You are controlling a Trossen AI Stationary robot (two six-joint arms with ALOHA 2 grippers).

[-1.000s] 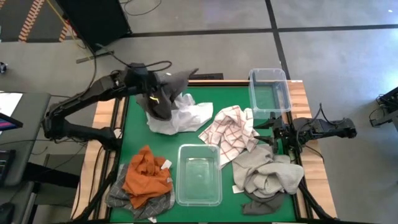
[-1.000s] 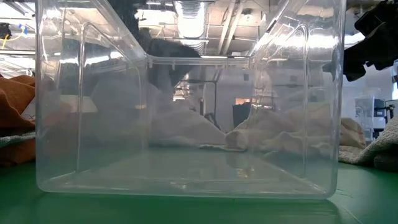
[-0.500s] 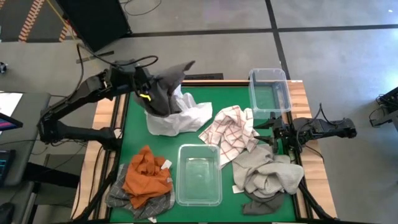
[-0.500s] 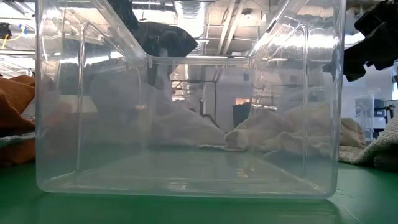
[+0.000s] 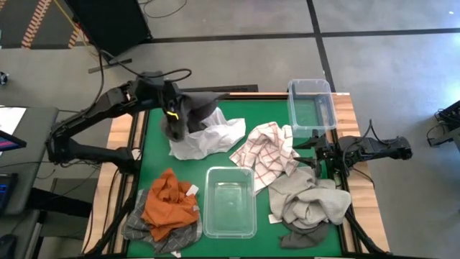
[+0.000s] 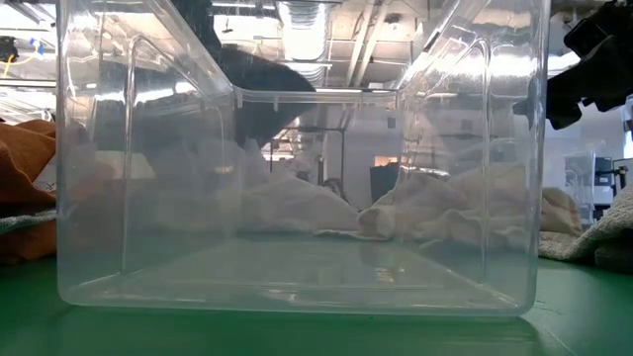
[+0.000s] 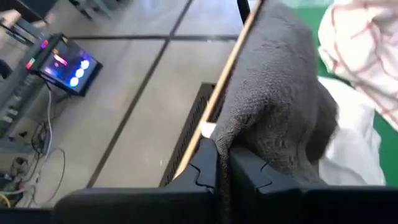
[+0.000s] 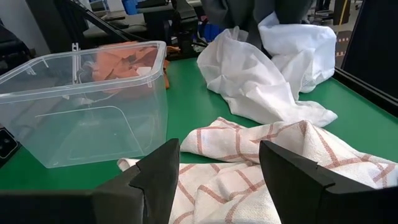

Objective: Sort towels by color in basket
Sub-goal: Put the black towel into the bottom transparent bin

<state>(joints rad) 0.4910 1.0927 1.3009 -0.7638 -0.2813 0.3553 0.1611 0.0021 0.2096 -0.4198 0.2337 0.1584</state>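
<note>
Aloft, left tool (image 7: 222, 163) clamps dark grey towel (image 5: 188, 111)

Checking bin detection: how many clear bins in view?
2. One bin sits at the table's front middle; the other bin is at the far right corner. Both look empty.

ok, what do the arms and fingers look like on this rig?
Both arms are dark, jointed links with black cables looping along them. The left gripper carries a small yellow marking near its wrist. The right gripper has broad, flat black fingers with angular, stepped edges. No sleeves or covers show.
</note>
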